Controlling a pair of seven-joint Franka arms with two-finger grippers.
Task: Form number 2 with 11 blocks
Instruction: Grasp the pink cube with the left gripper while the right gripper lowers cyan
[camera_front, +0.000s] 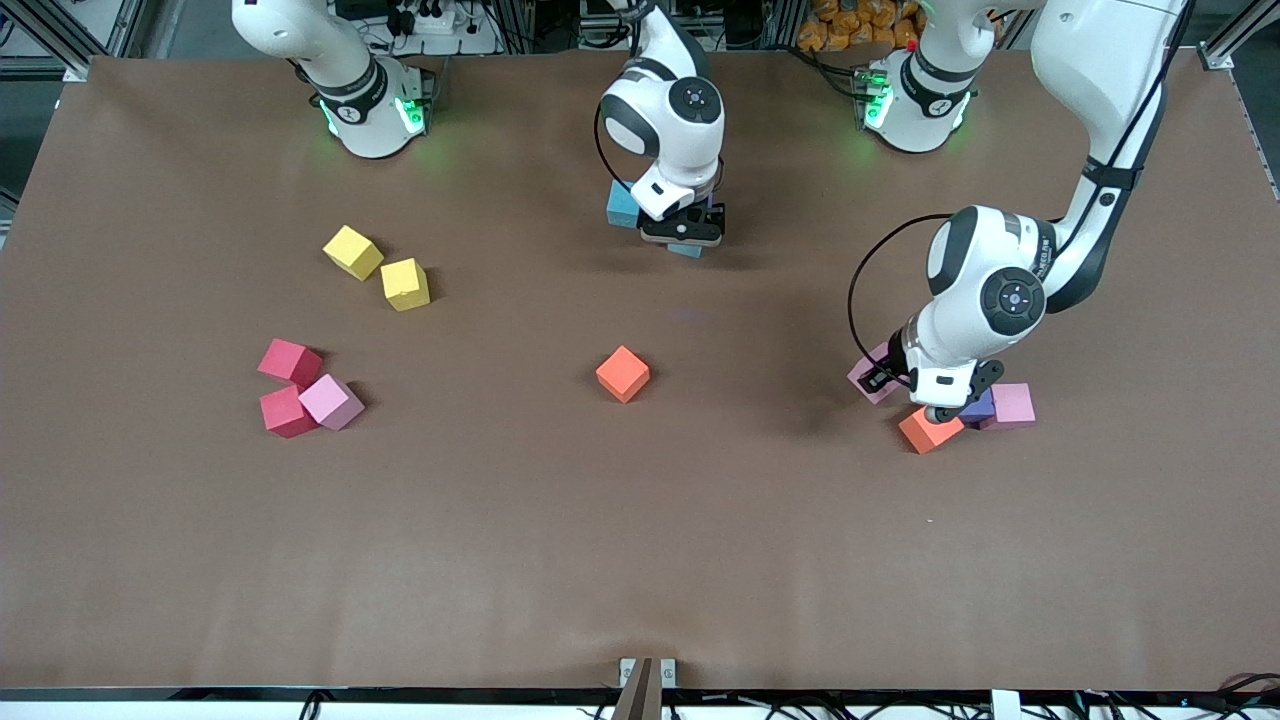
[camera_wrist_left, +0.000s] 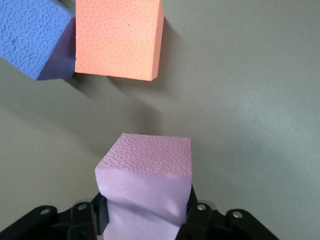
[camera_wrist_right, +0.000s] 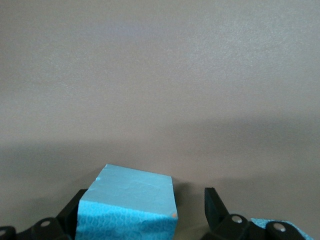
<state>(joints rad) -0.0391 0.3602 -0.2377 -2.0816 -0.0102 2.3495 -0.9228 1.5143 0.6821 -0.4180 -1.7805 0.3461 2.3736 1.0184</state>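
My left gripper (camera_wrist_left: 145, 212) is shut on a pink block (camera_wrist_left: 145, 170), whose sides are pinched in by the fingers. Close by lie an orange block (camera_wrist_left: 117, 37) and a purple block (camera_wrist_left: 32, 35), touching each other. In the front view the left gripper (camera_front: 930, 405) is over the orange (camera_front: 928, 432), purple (camera_front: 980, 408) and pink (camera_front: 1013, 404) blocks. A pink block (camera_front: 866, 380) shows at the hand's edge; I cannot tell whether it is the held one. My right gripper (camera_front: 682, 235) is open around a cyan block (camera_wrist_right: 127, 205), with another cyan block (camera_front: 622, 205) beside it. No number 2 is in view.
A lone orange block (camera_front: 622, 373) sits mid-table. Toward the right arm's end, two red blocks (camera_front: 288, 360) (camera_front: 285, 411) and a pink one (camera_front: 332, 400) huddle together. Two yellow cubes (camera_front: 352, 251) (camera_front: 405, 283) lie farther from the front camera than those.
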